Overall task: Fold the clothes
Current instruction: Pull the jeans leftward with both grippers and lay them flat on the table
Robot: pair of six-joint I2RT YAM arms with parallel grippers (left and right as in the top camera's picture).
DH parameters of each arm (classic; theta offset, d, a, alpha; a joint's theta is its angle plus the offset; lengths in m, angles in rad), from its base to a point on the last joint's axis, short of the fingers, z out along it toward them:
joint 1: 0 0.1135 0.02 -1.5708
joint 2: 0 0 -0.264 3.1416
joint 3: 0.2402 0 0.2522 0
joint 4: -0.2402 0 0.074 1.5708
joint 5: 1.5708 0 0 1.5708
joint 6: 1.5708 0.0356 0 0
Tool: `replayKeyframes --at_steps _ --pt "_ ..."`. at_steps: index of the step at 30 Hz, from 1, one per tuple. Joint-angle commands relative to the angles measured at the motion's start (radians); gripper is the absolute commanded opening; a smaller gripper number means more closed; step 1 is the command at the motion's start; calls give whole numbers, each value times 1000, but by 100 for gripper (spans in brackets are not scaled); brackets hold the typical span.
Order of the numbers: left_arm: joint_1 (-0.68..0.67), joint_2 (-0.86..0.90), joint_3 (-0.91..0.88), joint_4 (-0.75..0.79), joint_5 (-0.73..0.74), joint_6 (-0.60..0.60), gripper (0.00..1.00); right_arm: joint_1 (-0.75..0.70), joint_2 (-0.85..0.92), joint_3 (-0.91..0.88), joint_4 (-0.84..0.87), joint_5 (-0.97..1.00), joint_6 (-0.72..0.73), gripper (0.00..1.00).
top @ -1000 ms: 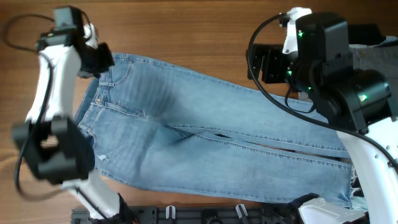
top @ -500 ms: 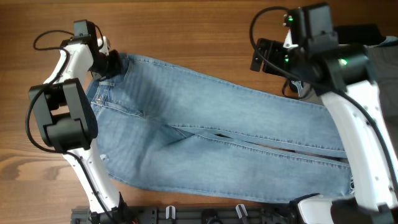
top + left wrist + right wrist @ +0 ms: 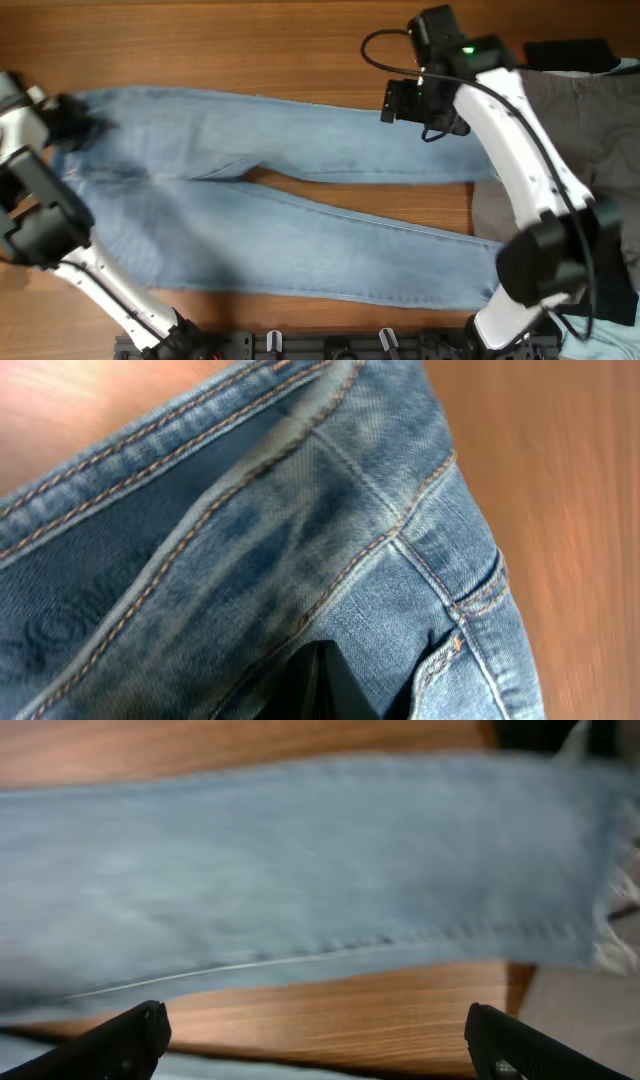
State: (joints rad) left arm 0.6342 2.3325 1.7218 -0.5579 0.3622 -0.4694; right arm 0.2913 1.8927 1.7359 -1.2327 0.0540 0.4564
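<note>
Light blue jeans [image 3: 300,235] lie spread along the wood table, waist at the far left, both legs running right with a wedge of bare wood between them. My left gripper [image 3: 66,118] is at the waist end; in the left wrist view the waistband [image 3: 300,530] fills the frame and my gripper [image 3: 325,685] is shut on the denim. My right gripper [image 3: 420,102] hovers over the upper leg. In the right wrist view it [image 3: 325,1045] is open and empty, fingertips [image 3: 135,1038] wide apart over the leg seam [image 3: 300,955] and the wood.
A grey garment [image 3: 590,130] lies at the right edge, partly under the jeans' leg ends. A black object [image 3: 570,50] sits at the top right. A black rail [image 3: 330,345] runs along the front edge.
My left arm has swung far left with the waistband, pulling the jeans out long and flat, and the legs have parted. My right arm has shifted left over the upper leg.
</note>
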Motion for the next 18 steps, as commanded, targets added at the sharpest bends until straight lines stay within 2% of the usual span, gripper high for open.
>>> replayKeyframes --at_steps 1,3,5,6,7,10,12,13,15,18 --pt "64 21 -31 -59 -146 36 4 -3 96 -10 25 20 -8 100" --pt "74 -35 -12 -66 -148 77 4 -5 133 -10 55 21 -10 100" --pt "76 -98 0 -70 -157 81 6 -11 174 -10 93 24 -8 91" --pt "74 -134 1 -69 -158 81 7 -14 186 -10 109 27 -8 85" --pt "71 -180 1 -69 -158 81 8 -23 214 -10 140 37 -8 73" --pt "55 -285 1 -67 -158 86 11 -42 261 -10 205 24 -13 56" --pt "31 -352 1 -68 -145 138 13 -56 296 -10 241 17 -10 28" --pt "6 -388 1 -76 -145 178 14 -61 311 -10 256 3 -11 18" --pt "-37 -427 1 -91 -146 236 18 -66 332 -10 276 -24 -10 13" --pt "-127 -458 1 -137 -155 325 28 -67 372 -10 311 -56 17 13"
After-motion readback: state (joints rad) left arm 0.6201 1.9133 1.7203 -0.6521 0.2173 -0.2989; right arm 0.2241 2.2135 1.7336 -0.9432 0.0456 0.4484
